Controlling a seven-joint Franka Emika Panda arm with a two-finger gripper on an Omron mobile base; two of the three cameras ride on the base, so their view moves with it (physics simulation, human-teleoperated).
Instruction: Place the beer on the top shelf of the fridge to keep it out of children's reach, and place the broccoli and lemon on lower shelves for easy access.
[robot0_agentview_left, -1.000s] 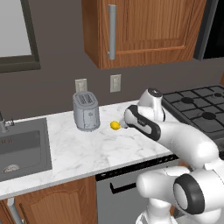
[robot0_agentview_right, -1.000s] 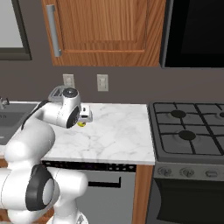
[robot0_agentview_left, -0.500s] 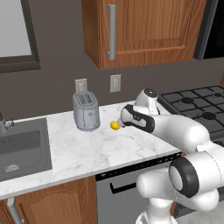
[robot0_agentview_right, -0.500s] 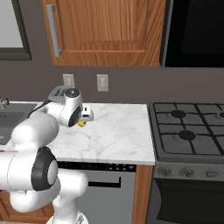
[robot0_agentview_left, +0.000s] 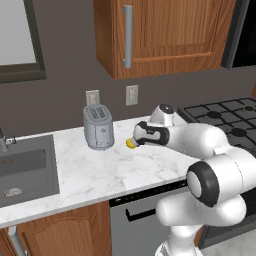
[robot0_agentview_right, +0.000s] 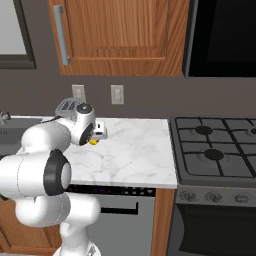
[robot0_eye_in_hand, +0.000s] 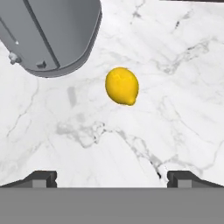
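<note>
One lemon (robot0_agentview_left: 130, 144) is seen from the left base camera lying on the white marble counter (robot0_agentview_left: 100, 175) just beside the grey toaster (robot0_agentview_left: 98, 127), with the gripper (robot0_agentview_left: 136, 141) poised near it but not yet over it. From the right base camera the fruit is half hidden under the hand, between a sink and a gas stove (robot0_agentview_right: 215, 155), beneath wooden cabinets. From the hand camera the fingers (robot0_eye_in_hand: 41, 178) are spread wide and empty, so a straight descent centred on the lemon, clear of the toaster, is judged best.
</note>
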